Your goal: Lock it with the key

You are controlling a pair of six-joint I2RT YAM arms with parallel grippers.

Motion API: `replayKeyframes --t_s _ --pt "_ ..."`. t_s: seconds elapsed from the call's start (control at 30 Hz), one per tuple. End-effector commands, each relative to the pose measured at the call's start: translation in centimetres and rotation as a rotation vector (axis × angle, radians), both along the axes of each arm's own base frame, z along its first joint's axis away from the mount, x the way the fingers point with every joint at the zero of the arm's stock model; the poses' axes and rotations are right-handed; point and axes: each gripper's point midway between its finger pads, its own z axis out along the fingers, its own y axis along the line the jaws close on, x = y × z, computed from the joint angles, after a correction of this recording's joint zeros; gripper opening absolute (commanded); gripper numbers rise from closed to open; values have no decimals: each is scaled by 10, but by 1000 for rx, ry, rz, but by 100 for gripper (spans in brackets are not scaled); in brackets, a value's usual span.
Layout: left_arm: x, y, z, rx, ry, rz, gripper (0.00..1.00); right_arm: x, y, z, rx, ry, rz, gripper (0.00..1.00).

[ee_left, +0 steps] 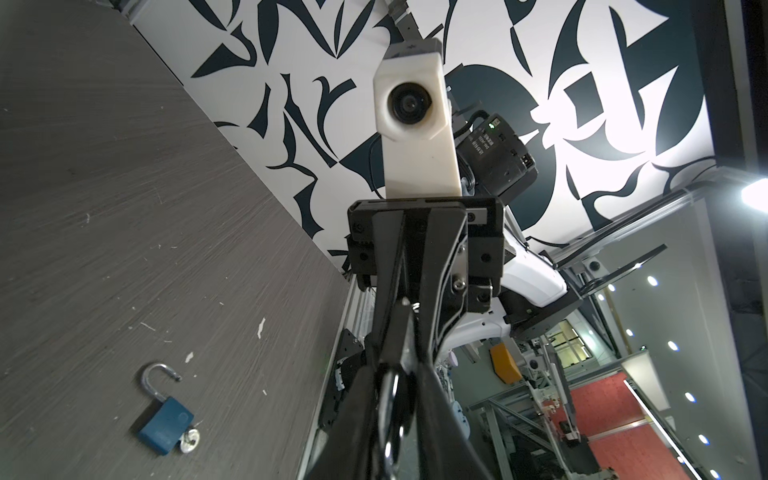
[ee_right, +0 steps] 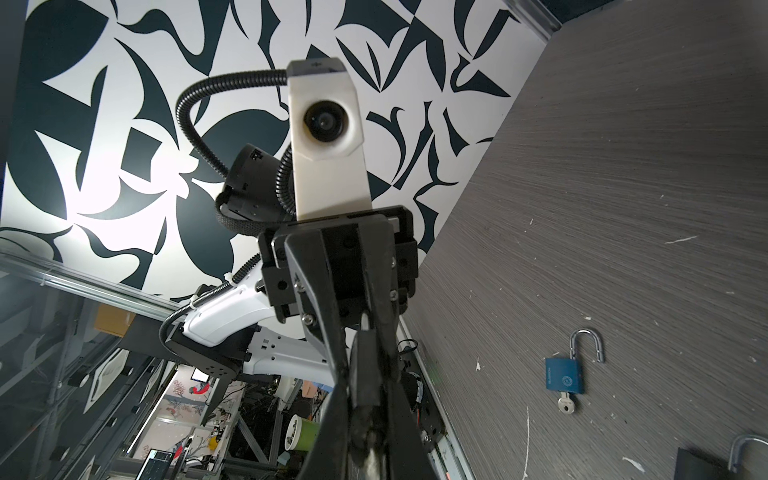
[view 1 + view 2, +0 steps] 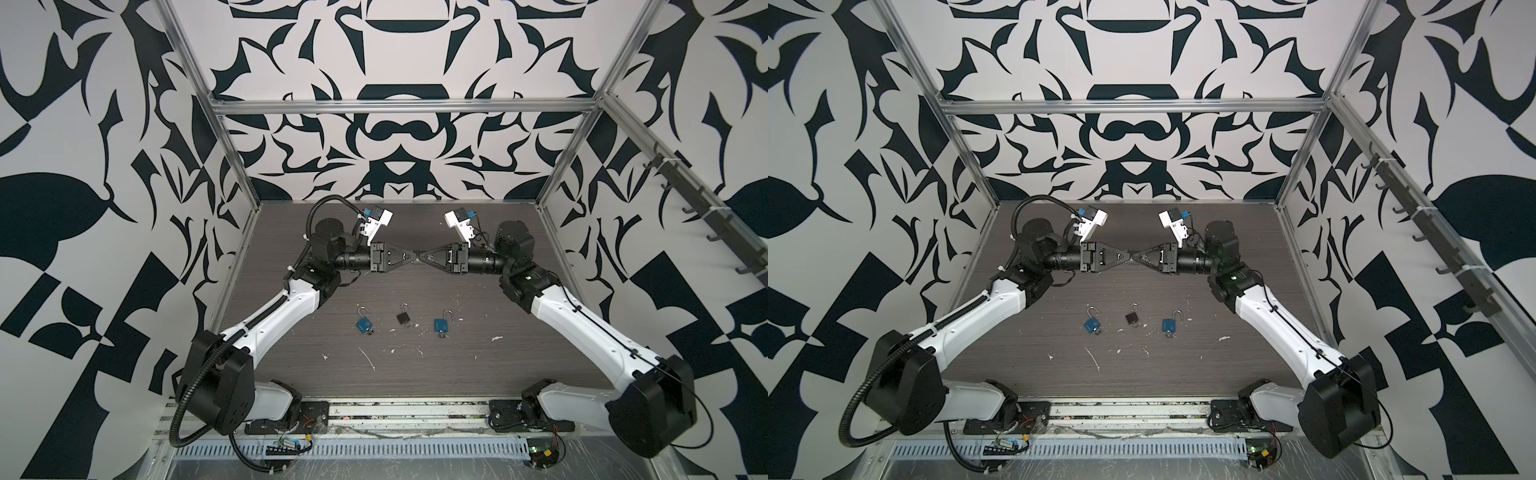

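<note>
My left gripper [image 3: 413, 252] and right gripper [image 3: 421, 253] meet tip to tip above the far middle of the table in both top views. A small black padlock [image 1: 399, 336] is pinched between them, hardly visible from above. Its shiny shackle [image 1: 390, 411] lies between my left fingers [image 1: 357, 415], which stand narrow around it. In the right wrist view the black padlock's body [image 2: 368, 370] fills the gap of my right gripper [image 2: 368, 390]. A silvery piece, seemingly the key [image 2: 374, 459], sits deeper between the right fingers.
Three padlocks lie in a row on the dark wood table [image 3: 457, 365], shackles open and keys in them: a blue padlock [image 3: 365, 325], a black padlock [image 3: 402, 318] and another blue padlock [image 3: 441, 325]. Patterned walls and an aluminium frame [image 3: 399, 106] enclose the table.
</note>
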Motion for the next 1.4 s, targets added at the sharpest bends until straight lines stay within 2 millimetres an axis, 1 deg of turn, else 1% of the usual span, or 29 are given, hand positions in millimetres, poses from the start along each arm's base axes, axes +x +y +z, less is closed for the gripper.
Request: replayKeyframes --t_s 0.0,0.23,0.3,0.43,0.47,0.53,0.6,0.63,0.7,0.73,0.8,0.87,0.93,1.0,1.07,1.2,1.37 --pt "-5 -4 18 -31 -62 -29 27 -1 -1 14 35 -54 3 0" --pt "-7 -7 16 -30 -57 -42 26 -1 -1 13 35 -56 5 0" --pt "-6 -8 16 -28 -53 -43 22 -1 0 13 36 -57 9 0" --pt "-6 -9 14 -28 -46 -45 21 -5 2 12 34 -53 27 0" --pt "-5 -9 13 -28 -45 -42 17 -5 2 11 32 -50 28 0" --pt "-2 -9 12 -26 -36 -32 0 -5 2 7 27 -46 26 0" --pt "3 -9 6 -3 -24 -4 0 -1 -2 4 14 -39 -2 0" --pt "5 -8 3 12 -21 16 0 3 -6 4 5 -41 -35 6" --pt "8 -2 1 33 -36 43 0 23 -32 -5 -72 -41 -218 22" --pt "7 1 2 34 -42 41 0 30 -46 -5 -113 -57 -301 29" --pt "4 6 9 19 -71 39 0 36 -70 -3 -169 -97 -411 34" --pt "3 9 12 15 -86 48 0 33 -79 7 -168 -136 -441 35" --pt "1 10 15 11 -91 39 0 29 -77 15 -157 -154 -420 35" --pt "0 9 16 4 -90 29 0 23 -69 19 -120 -147 -350 30" --pt "-1 9 17 -4 -85 19 0 20 -62 25 -70 -145 -306 28" --pt "-2 9 21 -14 -94 17 0 14 -54 30 -47 -154 -250 27" --pt "0 8 21 -14 -86 15 0 10 -38 27 -39 -148 -186 27"
